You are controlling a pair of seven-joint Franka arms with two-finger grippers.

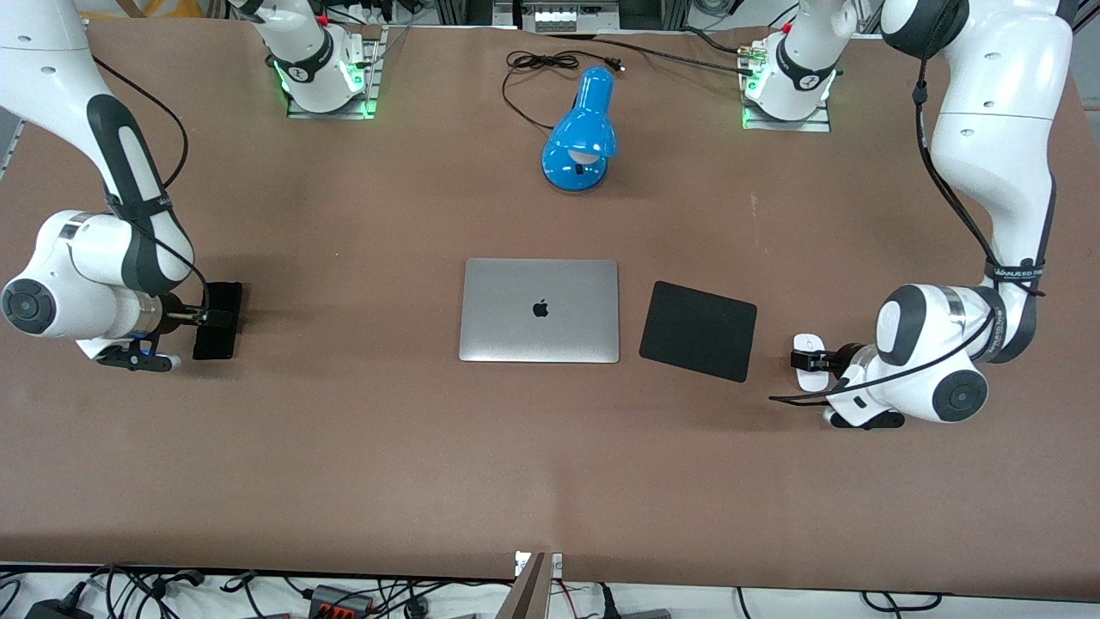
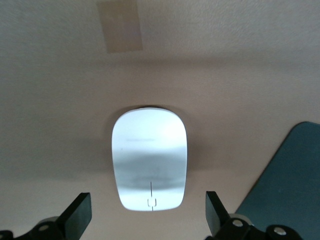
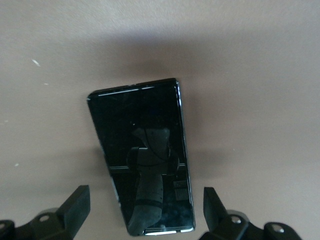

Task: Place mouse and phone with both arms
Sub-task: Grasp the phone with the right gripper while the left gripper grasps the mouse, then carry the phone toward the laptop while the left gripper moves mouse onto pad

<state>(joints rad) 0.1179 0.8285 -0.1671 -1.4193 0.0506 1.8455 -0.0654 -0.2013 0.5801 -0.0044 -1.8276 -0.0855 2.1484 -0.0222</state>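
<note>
The white mouse [image 1: 808, 362] lies on the table toward the left arm's end, beside the black mouse pad [image 1: 698, 330]. My left gripper [image 1: 815, 361] is open just above it; in the left wrist view the mouse [image 2: 149, 158] lies flat between the spread fingertips [image 2: 79, 214], untouched. The black phone [image 1: 217, 320] lies flat toward the right arm's end of the table. My right gripper [image 1: 206, 316] is open over it; in the right wrist view the phone [image 3: 141, 152] lies slightly slanted between the spread fingertips [image 3: 76, 205], which stand clear of its edges.
A closed silver laptop [image 1: 540, 310] lies mid-table beside the mouse pad, whose corner shows in the left wrist view [image 2: 287, 185]. A blue desk lamp [image 1: 582, 133] with a black cord lies farther from the camera. A tape patch [image 2: 120, 26] is on the table near the mouse.
</note>
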